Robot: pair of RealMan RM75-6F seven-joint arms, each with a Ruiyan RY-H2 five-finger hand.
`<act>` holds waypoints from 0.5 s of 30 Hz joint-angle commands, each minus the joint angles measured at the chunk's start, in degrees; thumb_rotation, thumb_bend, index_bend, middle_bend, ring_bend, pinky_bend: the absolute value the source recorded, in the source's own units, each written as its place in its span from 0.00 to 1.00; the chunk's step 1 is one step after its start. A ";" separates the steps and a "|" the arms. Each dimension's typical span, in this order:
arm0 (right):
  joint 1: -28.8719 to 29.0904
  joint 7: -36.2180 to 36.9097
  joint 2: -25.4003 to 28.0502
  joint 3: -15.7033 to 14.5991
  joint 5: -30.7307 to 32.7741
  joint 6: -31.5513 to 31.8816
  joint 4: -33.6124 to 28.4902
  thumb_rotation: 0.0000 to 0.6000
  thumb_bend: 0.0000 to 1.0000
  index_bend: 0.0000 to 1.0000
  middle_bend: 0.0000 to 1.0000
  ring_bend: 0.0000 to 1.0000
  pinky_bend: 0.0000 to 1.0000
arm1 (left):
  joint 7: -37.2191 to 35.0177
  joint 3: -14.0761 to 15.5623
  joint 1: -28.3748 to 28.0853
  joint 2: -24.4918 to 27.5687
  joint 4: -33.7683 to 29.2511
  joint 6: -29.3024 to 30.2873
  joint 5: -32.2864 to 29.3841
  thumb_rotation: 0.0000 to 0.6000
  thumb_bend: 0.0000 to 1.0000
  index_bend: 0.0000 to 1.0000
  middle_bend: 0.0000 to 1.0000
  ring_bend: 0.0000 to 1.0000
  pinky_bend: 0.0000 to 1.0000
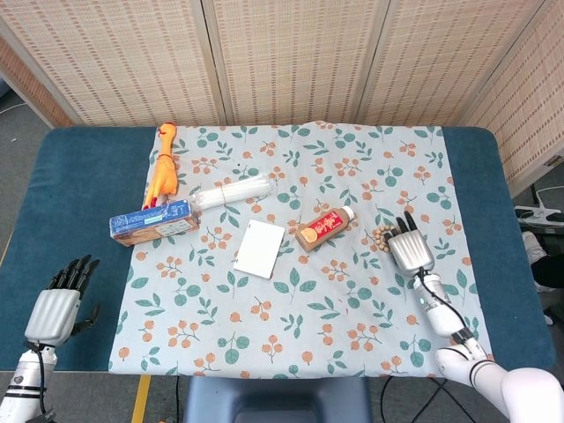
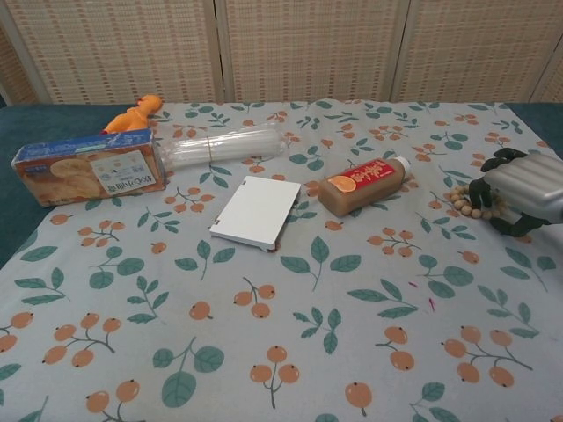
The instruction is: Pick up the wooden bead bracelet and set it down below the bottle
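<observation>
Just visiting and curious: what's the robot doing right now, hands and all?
Right hand curled over the bracelet, grip unconfirmed. Left hand open, idle above the table edge. Bracelet on the cloth, right of the bottle. Nothing in the way.

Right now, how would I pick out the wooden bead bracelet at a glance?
Find the lying bottle mid-cloth, then look right of its white cap. The wooden bead bracelet is the small tan ring partly under the right hand, the only beaded loop there.

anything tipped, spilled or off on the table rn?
Nothing stands out. The bottle lies on its side with its cap on, no spill visible. The right robot hand is over the wooden bead bracelet; the left robot hand is off the cloth.
</observation>
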 commanded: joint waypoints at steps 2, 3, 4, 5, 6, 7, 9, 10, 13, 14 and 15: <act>0.16 -0.11 -0.60 -0.40 -0.19 0.20 0.96 1.00 0.33 0.56 0.47 0.16 0.00 | 0.00 0.00 0.00 0.00 0.00 0.00 0.00 1.00 0.44 0.00 0.00 0.00 0.16; 0.20 -0.06 -0.73 -0.48 -0.27 0.36 1.15 1.00 0.35 0.58 0.49 0.17 0.00 | 0.00 0.00 0.00 0.00 0.00 0.00 0.00 1.00 0.44 0.00 0.00 0.00 0.16; 0.20 0.25 -0.83 -0.51 -0.43 0.86 1.28 1.00 0.37 0.60 0.51 0.19 0.00 | 0.00 0.00 0.00 0.00 0.00 0.00 0.00 1.00 0.44 0.00 0.00 0.00 0.16; 0.17 0.68 -0.89 -0.54 -0.63 1.42 1.36 1.00 0.39 0.62 0.52 0.20 0.00 | 0.00 0.00 0.00 0.00 0.00 0.00 0.00 1.00 0.44 0.00 0.00 0.00 0.16; 0.11 1.29 -0.91 -0.51 -0.84 2.20 1.43 1.00 0.40 0.63 0.53 0.21 0.00 | 0.00 0.00 0.00 0.00 0.00 0.00 0.00 1.00 0.44 0.00 0.00 0.00 0.16; 0.02 1.98 -0.93 -0.53 -1.08 3.00 1.64 1.00 0.40 0.64 0.53 0.22 0.00 | 0.00 0.00 0.00 0.00 0.00 0.00 0.00 1.00 0.44 0.00 0.00 0.00 0.16; -0.04 2.93 -0.86 -0.48 -1.29 3.89 1.90 1.00 0.40 0.66 0.55 0.23 0.00 | 0.00 0.00 0.00 0.00 0.00 0.00 0.00 1.00 0.44 0.00 0.00 0.00 0.16; -0.06 3.33 -0.75 -0.45 -1.35 4.19 1.95 1.00 0.40 0.67 0.55 0.23 0.00 | 0.00 0.00 0.00 0.00 0.00 0.00 0.00 1.00 0.44 0.00 0.00 0.00 0.16; -0.10 4.03 -0.22 -0.36 -1.43 4.88 1.91 1.00 0.40 0.68 0.56 0.24 0.00 | 0.00 0.00 0.00 0.00 0.00 0.00 0.00 1.00 0.44 0.00 0.00 0.00 0.16; -0.14 4.18 0.01 -0.35 -1.40 4.98 1.80 1.00 0.40 0.68 0.56 0.24 0.00 | 0.00 0.00 0.00 0.00 0.00 0.00 0.00 1.00 0.44 0.00 0.00 0.00 0.16; -0.18 4.34 0.18 -0.31 -1.34 5.03 1.67 1.00 0.40 0.69 0.57 0.24 0.00 | 0.00 0.00 0.00 0.00 0.00 0.00 0.00 1.00 0.44 0.00 0.00 0.00 0.16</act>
